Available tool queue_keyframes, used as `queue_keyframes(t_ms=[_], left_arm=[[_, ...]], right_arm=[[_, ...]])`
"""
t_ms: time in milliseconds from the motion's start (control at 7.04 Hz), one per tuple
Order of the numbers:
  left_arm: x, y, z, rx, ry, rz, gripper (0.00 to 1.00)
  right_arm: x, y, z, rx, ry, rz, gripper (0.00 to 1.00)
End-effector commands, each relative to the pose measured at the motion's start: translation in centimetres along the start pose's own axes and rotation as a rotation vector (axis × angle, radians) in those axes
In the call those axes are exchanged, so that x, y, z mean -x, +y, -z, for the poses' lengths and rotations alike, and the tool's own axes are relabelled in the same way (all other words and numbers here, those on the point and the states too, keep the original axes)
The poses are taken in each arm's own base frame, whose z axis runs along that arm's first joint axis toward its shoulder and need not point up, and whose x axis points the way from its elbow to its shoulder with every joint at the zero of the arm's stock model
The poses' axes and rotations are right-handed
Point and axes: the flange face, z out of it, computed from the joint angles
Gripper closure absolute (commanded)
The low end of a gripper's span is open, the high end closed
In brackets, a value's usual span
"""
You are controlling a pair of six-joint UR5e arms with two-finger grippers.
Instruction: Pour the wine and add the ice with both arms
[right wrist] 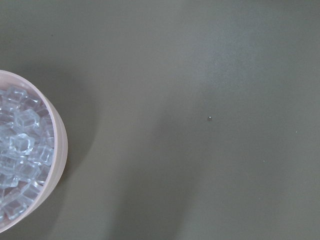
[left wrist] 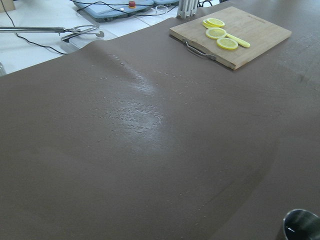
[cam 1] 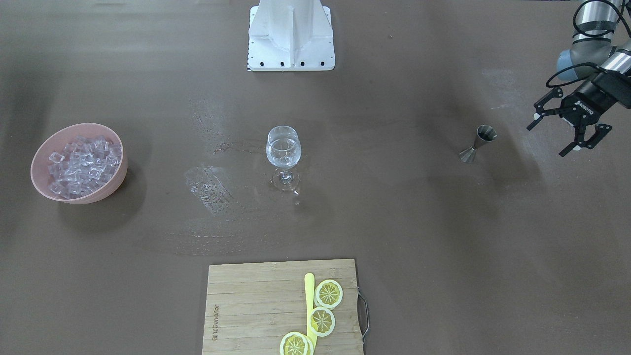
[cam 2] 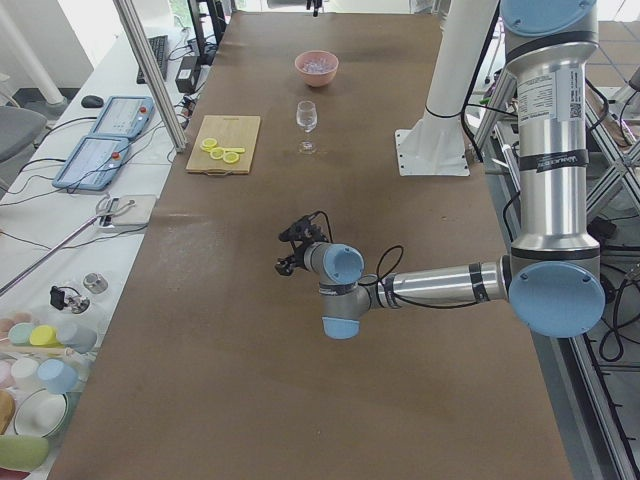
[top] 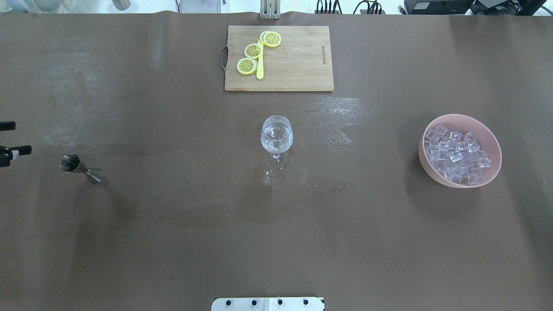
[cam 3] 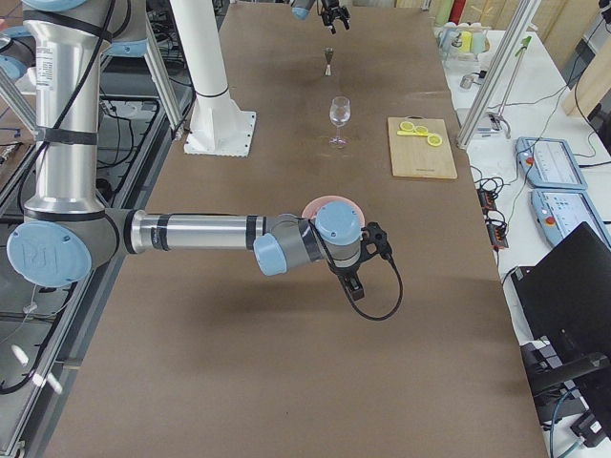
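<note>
A clear wine glass [cam 1: 283, 148] stands upright mid-table and holds a little colourless wine [cam 1: 282, 154]; it also shows in the overhead view [top: 276, 134]. A pink bowl [cam 1: 111, 182] holds several ice cubes [cam 1: 81, 160]. My left gripper [cam 1: 545, 142] is open and empty, hovering just beyond a steel jigger [cam 1: 477, 144], apart from it. In the overhead view only its fingertips [top: 23, 150] show at the left edge. My right gripper [cam 3: 363, 258] shows in the exterior right view, beside the bowl; I cannot tell if it is open. The right wrist view shows the bowl's rim [right wrist: 57, 150].
A wooden cutting board [cam 1: 246, 305] with four lemon slices [cam 1: 328, 294] and a yellow stick lies at the operators' edge. Wet streaks [cam 1: 207, 190] mark the table beside the glass. The white pedestal [cam 1: 291, 34] stands at the robot's side.
</note>
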Motion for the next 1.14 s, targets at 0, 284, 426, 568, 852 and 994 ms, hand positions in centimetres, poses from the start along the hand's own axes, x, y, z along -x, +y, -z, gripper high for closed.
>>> queue_keyframes(t_ms=[0,284,426,568,852,994], left_arm=[[-2.1,2.3,-0.9,-0.004,0.043,-0.040,0.02],[-2.7,2.6,-1.7,-0.011,0.040,-0.075,0.02],[-3.5,3.8,-2.5,-0.003,0.031,-0.092,0.02],[-4.5,3.9,-3.9,-0.014,0.023,-0.099,0.02],[-6.0,4.3,-6.4,-0.034,-0.003,-0.106,0.02],[-6.1,4.2,-6.5,-0.041,-0.005,-0.102,0.02]], right_arm=[[0.3,-0.1,-0.3,0.004,-0.003,0.005,0.00],[0.2,0.2,-0.4,0.007,-0.005,0.002,0.00],[0.4,0.9,-0.5,0.010,-0.025,-0.003,0.00],[0.4,1.3,-0.5,0.012,-0.027,-0.005,0.00],[0.4,1.4,-0.4,0.012,-0.027,-0.005,0.00],[0.6,1.4,-0.3,0.011,-0.029,-0.004,0.00]])
